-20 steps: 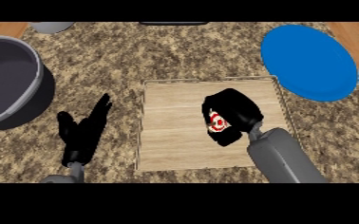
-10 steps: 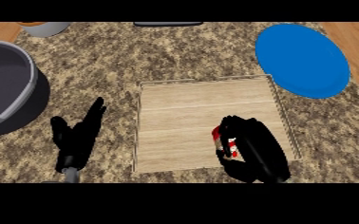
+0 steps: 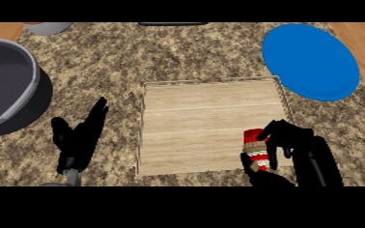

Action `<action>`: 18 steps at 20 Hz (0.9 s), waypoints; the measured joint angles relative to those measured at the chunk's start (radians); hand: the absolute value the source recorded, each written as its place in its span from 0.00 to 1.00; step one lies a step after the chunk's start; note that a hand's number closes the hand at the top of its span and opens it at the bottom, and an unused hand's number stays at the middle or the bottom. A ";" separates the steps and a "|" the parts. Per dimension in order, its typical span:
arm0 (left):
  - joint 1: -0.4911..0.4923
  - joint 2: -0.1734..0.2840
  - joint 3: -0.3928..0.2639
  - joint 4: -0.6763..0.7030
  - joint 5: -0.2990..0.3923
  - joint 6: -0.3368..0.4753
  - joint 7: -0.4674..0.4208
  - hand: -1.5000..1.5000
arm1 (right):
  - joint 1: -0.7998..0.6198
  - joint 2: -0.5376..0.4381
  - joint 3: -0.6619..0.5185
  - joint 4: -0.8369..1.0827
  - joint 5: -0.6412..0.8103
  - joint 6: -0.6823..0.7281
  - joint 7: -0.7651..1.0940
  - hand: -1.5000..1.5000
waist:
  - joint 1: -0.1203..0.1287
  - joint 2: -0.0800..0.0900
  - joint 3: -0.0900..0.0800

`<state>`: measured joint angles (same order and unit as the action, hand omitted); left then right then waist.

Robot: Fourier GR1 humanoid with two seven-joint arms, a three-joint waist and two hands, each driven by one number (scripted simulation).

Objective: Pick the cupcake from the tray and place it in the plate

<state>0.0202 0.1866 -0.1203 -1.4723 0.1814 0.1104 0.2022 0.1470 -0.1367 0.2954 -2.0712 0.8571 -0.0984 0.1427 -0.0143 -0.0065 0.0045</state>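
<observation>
The cupcake (image 3: 255, 149), red and white with a brown band, shows between the curled fingers of my right hand (image 3: 296, 154), which is shut on it over the near right corner of the wooden tray (image 3: 206, 121). Only part of the cupcake is hidden by the hand. The blue plate (image 3: 310, 60) lies on the counter at the far right, beyond the tray and apart from the hand. My left hand (image 3: 80, 137) rests open at the lower left, fingers up, beside the tray's left edge.
A large grey pot (image 3: 16, 84) stands at the left edge of the granite counter. A small grey bowl (image 3: 49, 27) sits at the far left top. A dark object (image 3: 173, 23) shows at the top middle.
My right hand has drawn back toward the tray's near right corner with the cupcake in it. The view has shifted slightly. The left hand has stayed in place.
</observation>
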 measured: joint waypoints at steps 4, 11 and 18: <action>-0.016 -0.019 -0.004 0.023 -0.009 -0.001 -0.016 0.50 | -0.030 0.006 -0.151 0.015 -0.142 -0.017 -0.009 1.00 | 0.006 0.002 0.001; -0.012 -0.018 0.007 0.014 -0.010 -0.016 -0.013 0.50 | -0.184 -0.013 -0.390 0.230 -0.342 -0.060 -0.108 1.00 | 0.018 0.004 0.001; -0.022 -0.034 -0.006 0.005 -0.029 -0.010 0.006 0.50 | -0.419 -0.117 -0.599 0.632 -0.410 -0.157 -0.296 1.00 | 0.032 0.009 0.001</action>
<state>-0.0016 0.1528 -0.1266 -1.4670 0.1526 0.1005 0.2078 -0.2725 -0.2541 -0.3038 -1.4390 0.4471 -0.2556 -0.1535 0.0182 0.0029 0.0054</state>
